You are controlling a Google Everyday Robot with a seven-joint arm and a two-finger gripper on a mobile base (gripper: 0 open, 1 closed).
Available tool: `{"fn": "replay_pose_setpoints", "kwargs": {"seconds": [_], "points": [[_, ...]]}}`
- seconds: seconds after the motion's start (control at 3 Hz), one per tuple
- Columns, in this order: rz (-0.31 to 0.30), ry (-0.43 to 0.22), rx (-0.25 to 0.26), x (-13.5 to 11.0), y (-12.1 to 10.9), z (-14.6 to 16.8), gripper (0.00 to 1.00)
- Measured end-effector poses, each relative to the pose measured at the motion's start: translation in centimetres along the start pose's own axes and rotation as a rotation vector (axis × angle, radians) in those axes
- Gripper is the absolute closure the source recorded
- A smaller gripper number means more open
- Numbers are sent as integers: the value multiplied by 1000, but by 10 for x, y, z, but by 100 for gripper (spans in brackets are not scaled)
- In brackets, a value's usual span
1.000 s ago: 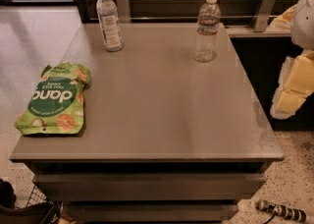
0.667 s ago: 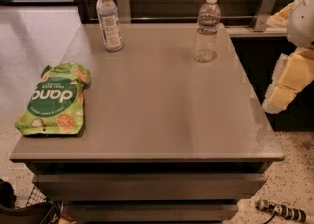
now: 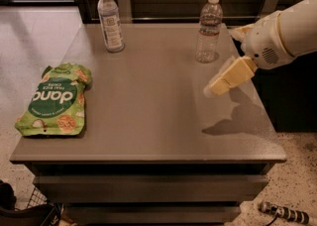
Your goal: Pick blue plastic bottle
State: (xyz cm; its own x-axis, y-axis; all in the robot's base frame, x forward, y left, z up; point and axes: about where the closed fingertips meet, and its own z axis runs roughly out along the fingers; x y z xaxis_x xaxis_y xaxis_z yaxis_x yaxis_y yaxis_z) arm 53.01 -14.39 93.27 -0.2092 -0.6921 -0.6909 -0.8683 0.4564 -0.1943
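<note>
The blue plastic bottle stands upright at the back left of the grey table. It is smooth, with a white cap and a white-and-blue label with a small dark square. My gripper reaches in from the right, above the table's right side, on a white arm. It is far to the right of the blue bottle and just in front of the clear ribbed bottle, touching neither.
A green bag of rice crisps lies flat at the table's left edge. A wooden wall panel with metal brackets runs behind the table. The table's front edge drops to drawers below.
My arm has swung in from the right edge of the view and now reaches over the table's right side. The bottles and the bag have not moved.
</note>
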Motion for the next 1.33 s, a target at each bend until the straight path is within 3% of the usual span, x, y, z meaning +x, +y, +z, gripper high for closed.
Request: {"fn": "replay_pose_setpoints", "kwargs": {"seconds": [0.33, 0.67, 1.0, 1.33], "points": [[52, -310, 95, -55, -29, 34, 0], [56, -436, 207, -83, -54, 32, 0], [59, -461, 270, -92, -68, 28, 0], [56, -454, 251, -91, -63, 30, 0]]}}
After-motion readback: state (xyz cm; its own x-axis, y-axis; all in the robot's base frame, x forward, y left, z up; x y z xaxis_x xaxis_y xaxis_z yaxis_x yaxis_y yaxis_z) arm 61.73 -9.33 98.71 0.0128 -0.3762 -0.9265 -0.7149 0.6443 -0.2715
